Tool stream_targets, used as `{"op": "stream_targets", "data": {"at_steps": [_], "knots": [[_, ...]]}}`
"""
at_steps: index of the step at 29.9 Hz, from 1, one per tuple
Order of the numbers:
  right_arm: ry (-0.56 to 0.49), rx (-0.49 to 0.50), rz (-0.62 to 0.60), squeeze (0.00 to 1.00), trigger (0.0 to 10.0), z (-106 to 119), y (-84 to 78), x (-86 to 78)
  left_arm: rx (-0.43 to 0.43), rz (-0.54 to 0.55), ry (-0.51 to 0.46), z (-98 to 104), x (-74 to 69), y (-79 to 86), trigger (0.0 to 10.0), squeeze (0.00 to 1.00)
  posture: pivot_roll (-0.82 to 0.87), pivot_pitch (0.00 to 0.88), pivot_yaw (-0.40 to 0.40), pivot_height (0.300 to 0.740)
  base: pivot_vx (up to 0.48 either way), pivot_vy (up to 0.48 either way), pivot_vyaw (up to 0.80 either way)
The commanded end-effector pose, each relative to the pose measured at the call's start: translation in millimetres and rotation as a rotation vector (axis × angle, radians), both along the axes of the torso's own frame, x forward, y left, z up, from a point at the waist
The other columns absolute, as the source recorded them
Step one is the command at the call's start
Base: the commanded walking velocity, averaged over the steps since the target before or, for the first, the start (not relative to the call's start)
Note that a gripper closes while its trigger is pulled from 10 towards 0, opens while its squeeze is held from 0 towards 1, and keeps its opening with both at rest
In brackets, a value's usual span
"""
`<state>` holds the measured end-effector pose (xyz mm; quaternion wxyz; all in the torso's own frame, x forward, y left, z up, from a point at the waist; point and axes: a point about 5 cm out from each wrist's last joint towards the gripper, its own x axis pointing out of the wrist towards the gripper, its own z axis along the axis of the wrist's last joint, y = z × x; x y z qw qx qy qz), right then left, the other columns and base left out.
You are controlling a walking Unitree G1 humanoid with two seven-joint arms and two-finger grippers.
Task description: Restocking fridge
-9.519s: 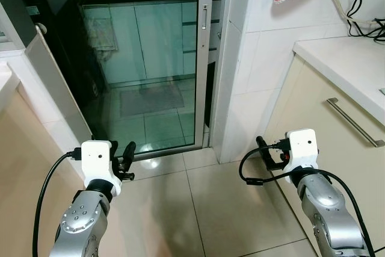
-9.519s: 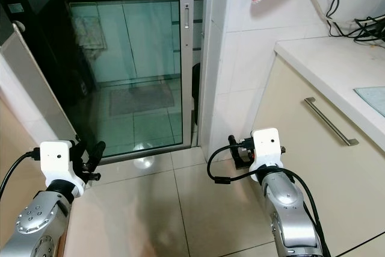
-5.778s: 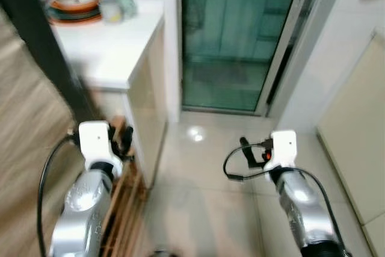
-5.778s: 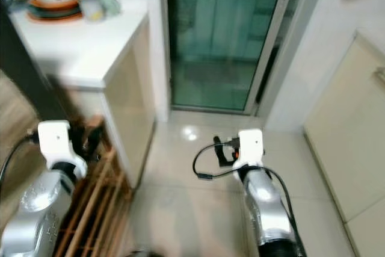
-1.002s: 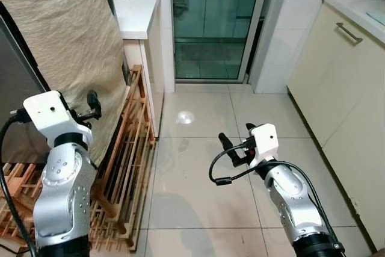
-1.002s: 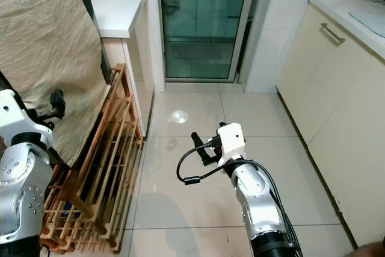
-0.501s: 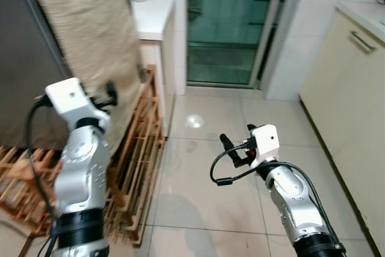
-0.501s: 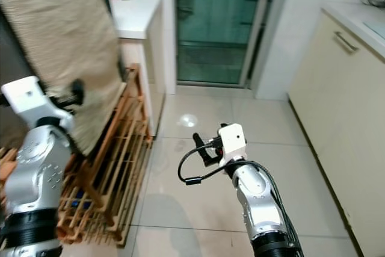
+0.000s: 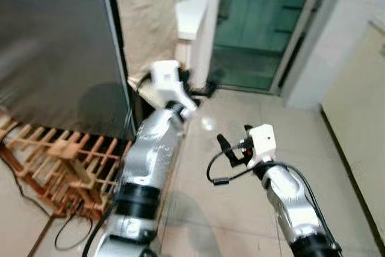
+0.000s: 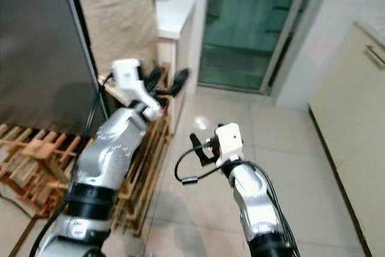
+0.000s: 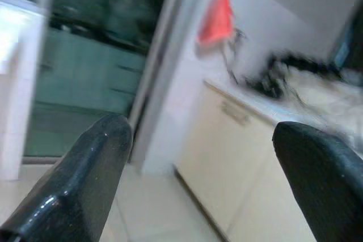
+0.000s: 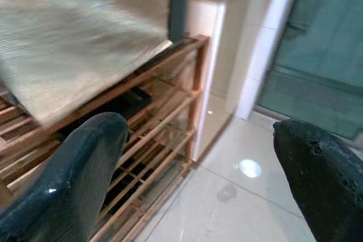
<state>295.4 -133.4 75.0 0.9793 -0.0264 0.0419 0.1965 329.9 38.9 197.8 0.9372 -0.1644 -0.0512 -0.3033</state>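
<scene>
I'm in a narrow tiled kitchen passage, and the head views are blurred. The fridge [image 9: 57, 46], a tall grey steel slab, fills the left side with its door closed, a beige cloth [image 9: 150, 22] hanging at its far edge. A low wooden rack [image 9: 66, 161] runs along its foot toward the white counter [image 10: 174, 13], whose end meets the dark glass sliding door [image 9: 264, 28] at the back. Cream cabinets [image 10: 361, 124] line the right side.

My left gripper [image 10: 165, 79] is raised out in front, past the fridge's far edge and above the rack's end, its fingers spread wide with nothing between them. My right gripper [image 9: 231, 142] hangs lower over bare floor tiles, fingers likewise parted and empty; its wrist camera looks at the rack's slats and the cloth.

I see no groceries to load, so I judge restocking hasn't started and the door still needs opening. The risks: the left arm sits close to the cloth and rack, so a careless swing could snag fabric or clip a slat. With this much blur, I could also misjudge the door edge when reaching for it.
</scene>
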Motion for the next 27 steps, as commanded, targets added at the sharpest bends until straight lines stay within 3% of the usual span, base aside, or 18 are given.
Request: {"op": "stream_targets", "data": {"at_steps": [1,2,3,5,6,7,8,10,14,18,25,27], "knots": [[-0.001,-0.001,-0.030,0.00,10.0,0.9,-5.1,-0.3,0.053,0.059,0.010,-11.1,-0.8,16.8,10.0,0.00,-0.14,0.000,0.045,0.740,0.000,0.000,0.00],[-0.003,-0.002,-0.033,0.00,10.0,1.3,-5.7,-0.9,0.089,0.098,0.010,-16.4,-1.7,28.2,10.0,0.00,-0.14,0.000,0.049,0.740,0.000,0.000,0.00],[-0.010,0.000,-0.038,0.00,10.0,2.6,-6.4,-2.3,0.122,0.169,0.030,-25.9,-6.0,51.5,10.0,0.00,-0.14,0.000,0.048,0.740,0.000,0.000,0.00],[-0.013,0.002,-0.040,0.00,10.0,3.3,-6.5,-2.8,0.122,0.187,0.038,-28.5,-7.8,58.5,10.0,0.00,-0.13,0.000,0.047,0.740,0.000,0.000,0.00],[-0.024,0.007,-0.054,0.00,10.0,5.7,-8.0,-2.7,0.131,0.239,0.035,-31.5,-12.0,72.7,10.0,0.00,-0.12,0.000,0.043,0.740,0.000,0.000,0.00],[-0.050,0.013,-0.087,0.00,10.0,12.1,-11.1,-1.0,0.152,0.347,-0.003,-32.0,-22.4,99.5,10.0,0.00,-0.11,0.000,0.036,0.740,0.000,0.000,0.00],[-0.050,0.013,-0.087,0.00,10.0,12.1,-11.1,-1.0,0.152,0.347,-0.003,-32.0,-22.4,99.5,10.0,0.00,-0.11,0.000,0.036,0.740,0.000,0.000,0.00],[-0.078,0.027,-0.103,0.00,10.0,19.1,-12.3,1.1,0.171,0.422,-0.056,-26.3,-31.0,115.2,10.0,0.00,-0.10,0.000,0.032,0.740,0.000,0.000,0.00],[-0.095,0.035,-0.088,0.00,10.0,23.2,-7.4,7.2,0.240,0.496,-0.167,-7.5,-36.8,122.5,10.0,0.00,-0.06,0.000,0.008,0.740,0.000,0.120,0.00],[-0.096,0.041,-0.061,0.00,10.0,24.4,1.3,11.2,0.260,0.518,-0.173,-4.7,-33.5,122.3,10.0,0.00,-0.05,0.000,0.007,0.740,0.000,0.480,0.00],[-0.112,0.057,-0.068,0.00,10.0,29.0,4.5,15.1,0.264,0.600,-0.107,-11.1,-28.2,124.6,10.0,0.00,-0.06,0.000,0.017,0.740,0.000,0.480,0.00],[-0.183,0.123,-0.187,0.00,10.0,41.1,-9.0,18.3,0.197,0.744,-0.023,-20.0,-26.1,139.7,10.0,0.00,-0.06,0.000,0.019,0.740,0.000,0.444,0.00]]}}
